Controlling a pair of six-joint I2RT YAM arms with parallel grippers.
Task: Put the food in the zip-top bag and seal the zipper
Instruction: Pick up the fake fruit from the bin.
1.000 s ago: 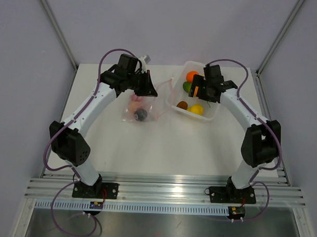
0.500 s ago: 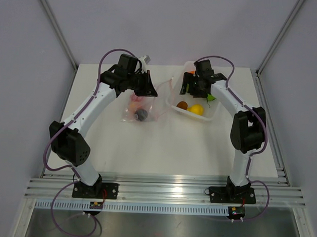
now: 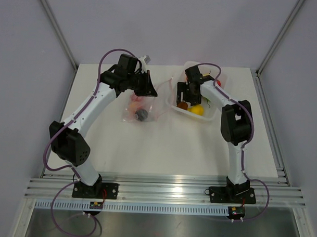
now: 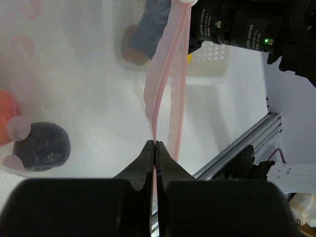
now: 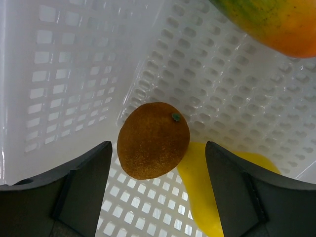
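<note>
At mid-table, zip-top bag (image 3: 132,108) has its filled end on the table and its mouth held up, w/ a dark fruit (image 4: 42,145) inside. Left gripper (image 4: 155,144) is pinched tight on the pink zipper (image 4: 170,64) at bag's mouth edge. Farther right, right gripper (image 5: 157,148) hangs spread wide inside the white tray (image 5: 74,74), fingers straddling brown fruit (image 5: 153,139) w/o contact; yellow fruit (image 5: 207,197) just beside.

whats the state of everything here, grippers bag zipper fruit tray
left gripper: shut on one strip of the zipper
right gripper: open around the brown fruit, not clamped
zipper: unsealed, its two strips apart
zip-top bag: filled end on the table, mouth held up and open, dark fruit inside
brown fruit: lying loose in the tray
yellow fruit: lying in the tray beside the brown fruit
tray: upright, holding fruit
</note>
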